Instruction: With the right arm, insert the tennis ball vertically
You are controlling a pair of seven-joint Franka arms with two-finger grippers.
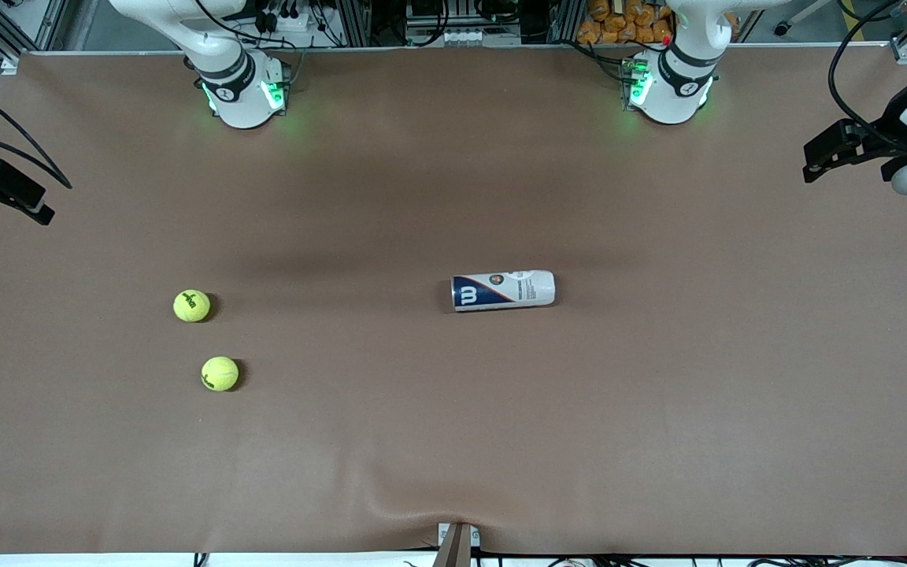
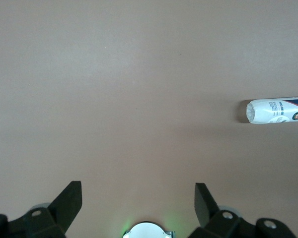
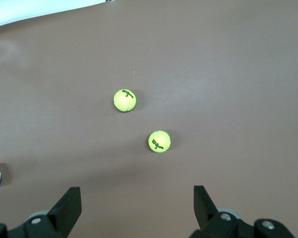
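Brown table (image 1: pixel 658 409): can (image 1: pixel 503 290) lies sideways so needs standing, both balls (image 1: pixel 191 305) toward my right arm's end of it, right gripper (image 3: pixel 136 208) and left gripper (image 2: pixel 138 206) spread wide, empty, waiting.

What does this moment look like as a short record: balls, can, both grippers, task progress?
tennis balls: two on the table, toward the right arm's end; one nearer the front camera than the other
can: Wilson tube lying on its side mid-table
right gripper: open, empty, over bare table short of the balls
left gripper: open, empty, waiting
progress: no ball picked up, can not upright
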